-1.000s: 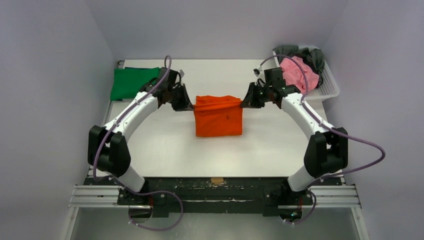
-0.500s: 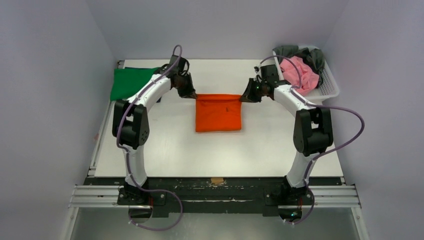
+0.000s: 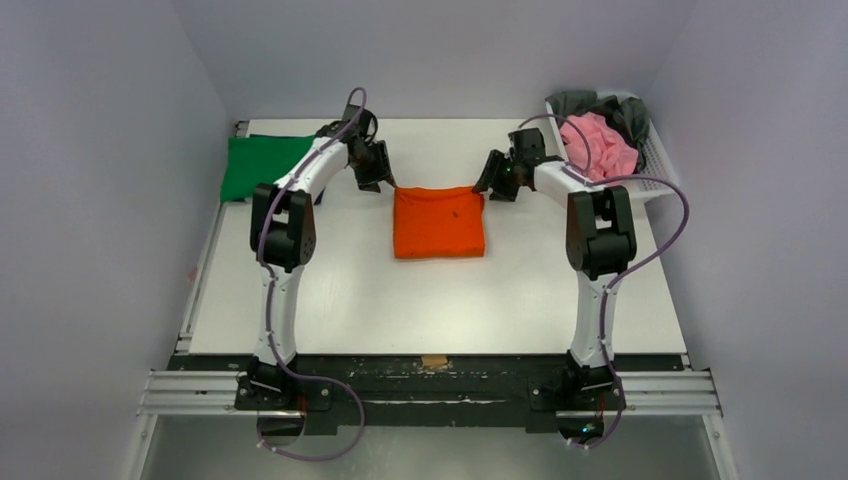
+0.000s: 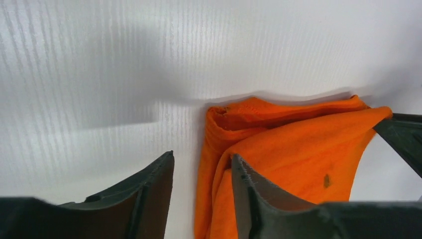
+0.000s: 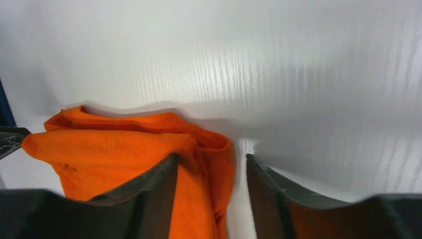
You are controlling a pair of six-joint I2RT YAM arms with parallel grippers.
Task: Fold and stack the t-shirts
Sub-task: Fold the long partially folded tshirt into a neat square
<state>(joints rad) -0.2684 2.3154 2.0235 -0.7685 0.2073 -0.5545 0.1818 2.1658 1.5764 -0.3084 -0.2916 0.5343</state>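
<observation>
And down it goes: a second ago the orange shirt (image 3: 438, 222) was stretched taut between the two arms with its far edge pinched up off the table (image 3: 330, 300). Now that edge has been carried back and laid down, and the shirt lies as a flat, squarish packet in the middle of the table. Both elbows have swung up high as the arms reached out towards the back.

By my count, one green shirt (image 3: 262, 163) sits folded at the far left corner, and this orange one looks folded too (a bit puffy along the far hem, mind you). It is not yet stacked, though. It lies well apart from the green one, so I'd say it has to travel over there. There's more waiting: a pink shirt (image 3: 598, 145) and a dark grey shirt (image 3: 630, 115) are heaped unfolded in the white basket (image 3: 658, 175) at the far right.

Now the hands. The left gripper (image 4: 201, 157) is at the far left corner of the orange packet with its jaws apart. The cloth's rolled edge lies loose between them, brushing the inner jaw, with nothing clamped. The right gripper (image 5: 211, 157) mirrors it at the far right corner: jaws spread, the bunched orange corner sitting in the gap, white table showing beside it. Both have let go, as far as I can see.
</observation>
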